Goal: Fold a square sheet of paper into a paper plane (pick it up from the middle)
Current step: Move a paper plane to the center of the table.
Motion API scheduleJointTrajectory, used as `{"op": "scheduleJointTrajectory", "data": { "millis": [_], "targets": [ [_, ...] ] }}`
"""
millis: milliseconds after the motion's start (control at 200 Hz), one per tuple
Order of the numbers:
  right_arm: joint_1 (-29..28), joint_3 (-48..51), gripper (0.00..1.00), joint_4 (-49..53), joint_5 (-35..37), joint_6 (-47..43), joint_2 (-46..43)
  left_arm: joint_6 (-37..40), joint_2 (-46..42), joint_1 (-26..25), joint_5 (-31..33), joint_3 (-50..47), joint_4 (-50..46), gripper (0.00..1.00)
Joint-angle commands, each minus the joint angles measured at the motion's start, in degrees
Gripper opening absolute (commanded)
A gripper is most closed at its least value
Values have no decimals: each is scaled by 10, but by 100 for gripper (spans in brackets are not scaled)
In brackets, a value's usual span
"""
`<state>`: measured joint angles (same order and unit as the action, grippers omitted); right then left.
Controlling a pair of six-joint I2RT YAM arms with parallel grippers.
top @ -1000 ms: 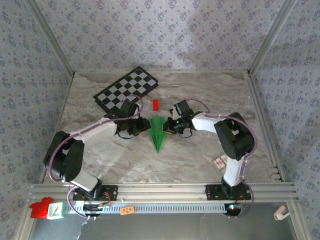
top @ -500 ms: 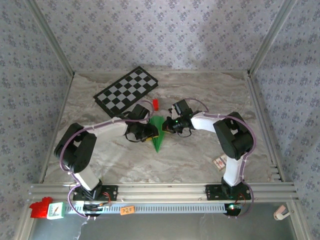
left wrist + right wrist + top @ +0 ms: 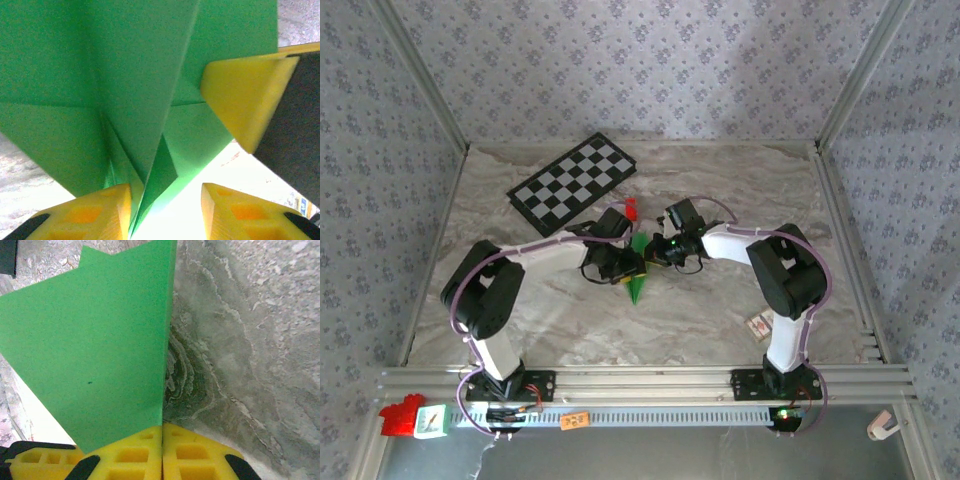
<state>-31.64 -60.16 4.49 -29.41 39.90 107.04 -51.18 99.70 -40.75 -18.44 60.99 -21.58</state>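
Swung inward over the last second, my left pincer (image 3: pixel 628 268) now stands half-spread astride the folded ridge of the paper plane (image 3: pixel 637 288), gripping nothing, and placed, I judge, to press or pinch that crease. Opposite it, my right pincer (image 3: pixel 656 257) is clenched on the plane's right edge, seemingly to anchor the fold while the other works. Green dart lies mid-tabletop (image 3: pixel 720 310), nose toward the near edge, red block (image 3: pixel 631 208) just beyond it, checkerboard (image 3: pixel 575 183) toward the far left corner.
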Motion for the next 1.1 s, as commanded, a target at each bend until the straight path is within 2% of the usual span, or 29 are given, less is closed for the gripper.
{"op": "scheduleJointTrajectory", "data": {
  "millis": [0, 165, 310, 470, 660, 835, 1094],
  "targets": [
    [-3, -12, 8, 12, -8, 7, 6, 14, 18, -7, 29, 20, -45, 41],
    [-3, -10, 8, 14, -8, 9, 4, 28, 33, -9, 57, 44, -86, 37],
    [-3, -11, 8, 15, -8, 11, 5, 32, 42, -11, 57, 58, -88, 32],
    [-4, -13, 9, 11, -11, 16, 7, 35, 56, -16, 57, 74, -93, 32],
    [-5, -12, 13, 14, -11, 21, 5, 35, 66, -18, 65, 82, -103, 27],
    [5, 0, 30, 27, 18, 23, -23, 40, 59, -18, 87, 88, -116, 13],
    [57, 62, 54, 51, 132, 19, -133, 87, 55, -17, 157, 137, -177, 8]
  ]
}}
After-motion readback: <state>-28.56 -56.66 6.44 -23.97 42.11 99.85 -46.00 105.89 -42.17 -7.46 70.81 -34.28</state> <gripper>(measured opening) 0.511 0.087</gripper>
